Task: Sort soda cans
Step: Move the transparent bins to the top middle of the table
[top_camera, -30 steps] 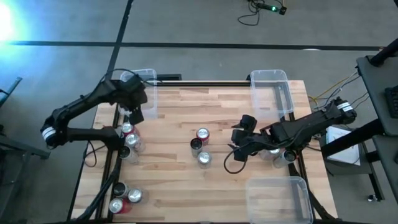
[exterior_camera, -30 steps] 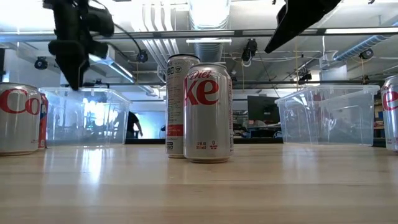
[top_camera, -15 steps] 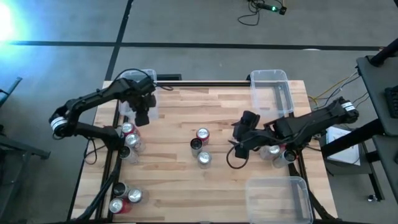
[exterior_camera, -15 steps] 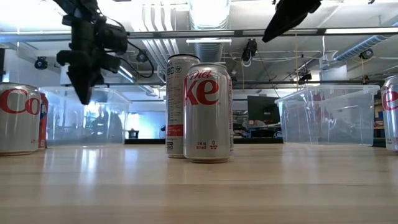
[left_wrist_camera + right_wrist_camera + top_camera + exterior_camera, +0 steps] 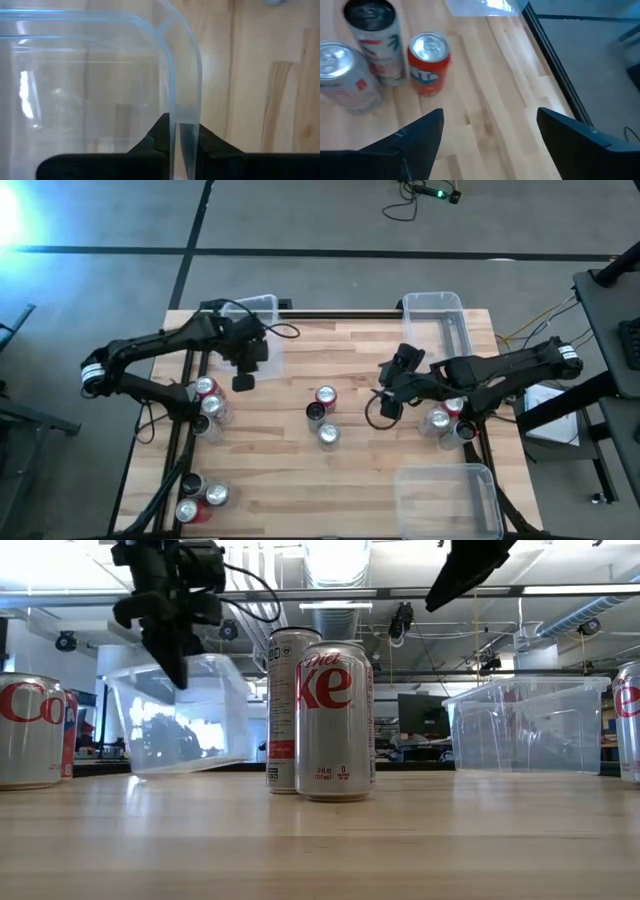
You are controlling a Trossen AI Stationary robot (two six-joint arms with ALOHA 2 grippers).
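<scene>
One bin (image 5: pixel 262 315), upper left, is clenched at its wall by your left end effector (image 5: pixel 243 380); tilted, it could slip. Right end effector (image 5: pixel 385 402), released, hovers near the middle cans (image 5: pixel 321 417).

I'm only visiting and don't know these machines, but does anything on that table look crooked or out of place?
Yes. The clear bin at the table's far left corner is tipped, one end lifted off the wood. The left end effector is shut on its rim, so it looks deliberate. The soda cans all stand upright, nothing spilled.
</scene>
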